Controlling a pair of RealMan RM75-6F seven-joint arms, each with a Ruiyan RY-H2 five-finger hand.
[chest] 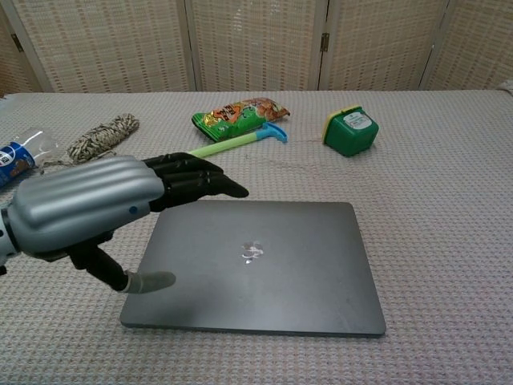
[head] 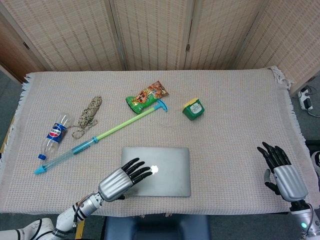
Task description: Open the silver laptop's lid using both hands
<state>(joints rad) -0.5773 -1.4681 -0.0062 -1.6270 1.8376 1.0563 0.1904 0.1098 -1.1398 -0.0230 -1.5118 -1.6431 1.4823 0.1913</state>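
The silver laptop (head: 160, 167) (chest: 264, 265) lies closed and flat near the table's front edge, logo up. My left hand (head: 121, 180) (chest: 104, 204) hovers over the laptop's front left corner, fingers stretched apart toward the logo and thumb hanging below; it holds nothing. Whether it touches the lid I cannot tell. My right hand (head: 281, 171) stays far right by the table's front edge, fingers spread, empty, well apart from the laptop. The chest view does not show the right hand.
Behind the laptop lie a long green and blue stick (head: 100, 136), a green snack bag (head: 147, 96), a green tub (head: 193, 109), a twine bundle (head: 89, 112) and a Pepsi bottle (head: 54, 136). A woven cloth (head: 235, 135) covers the table.
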